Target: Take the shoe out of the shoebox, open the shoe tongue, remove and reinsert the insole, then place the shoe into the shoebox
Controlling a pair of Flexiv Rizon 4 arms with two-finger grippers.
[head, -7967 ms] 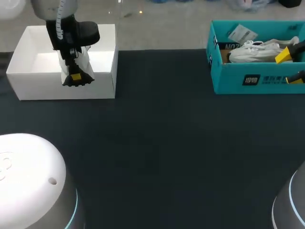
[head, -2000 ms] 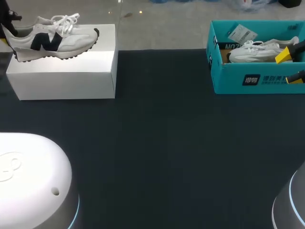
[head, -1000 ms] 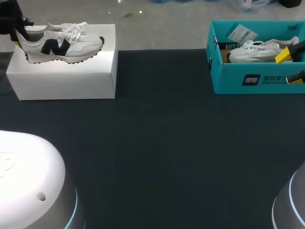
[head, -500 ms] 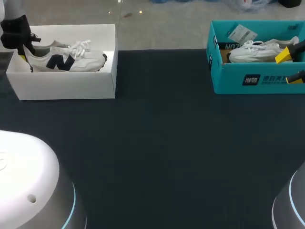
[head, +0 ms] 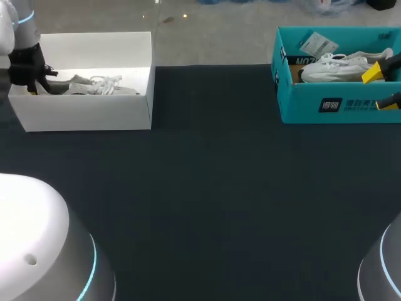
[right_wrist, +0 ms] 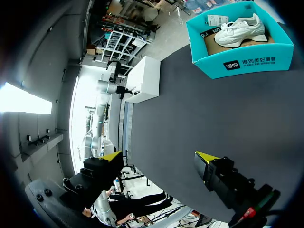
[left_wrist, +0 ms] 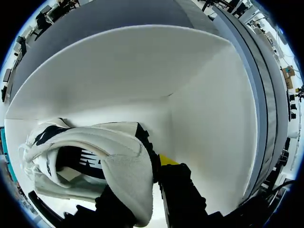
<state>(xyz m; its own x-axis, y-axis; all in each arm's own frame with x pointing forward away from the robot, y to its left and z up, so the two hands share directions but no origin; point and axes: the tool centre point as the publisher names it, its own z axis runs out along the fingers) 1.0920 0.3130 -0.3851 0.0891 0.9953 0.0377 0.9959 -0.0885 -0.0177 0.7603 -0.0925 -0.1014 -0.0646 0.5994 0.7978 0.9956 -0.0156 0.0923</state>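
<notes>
The right gripper (right_wrist: 159, 156) hangs above a dark worktop (right_wrist: 199, 109), its yellow-tipped jaws wide apart with nothing between them. Ahead of it, at about one o'clock, a teal shoebox (right_wrist: 251, 64) stands open on the worktop with a white shoe (right_wrist: 240, 31) lying inside. Farther off, near twelve o'clock and well apart from the teal one, stands a white shoebox (right_wrist: 142, 80), with the left arm (right_wrist: 99, 102) reaching to its side.

High head view over table (head: 219, 188); left wrist inside white shoebox (left_wrist: 209, 118); right wrist distant, same shoebox.
</notes>
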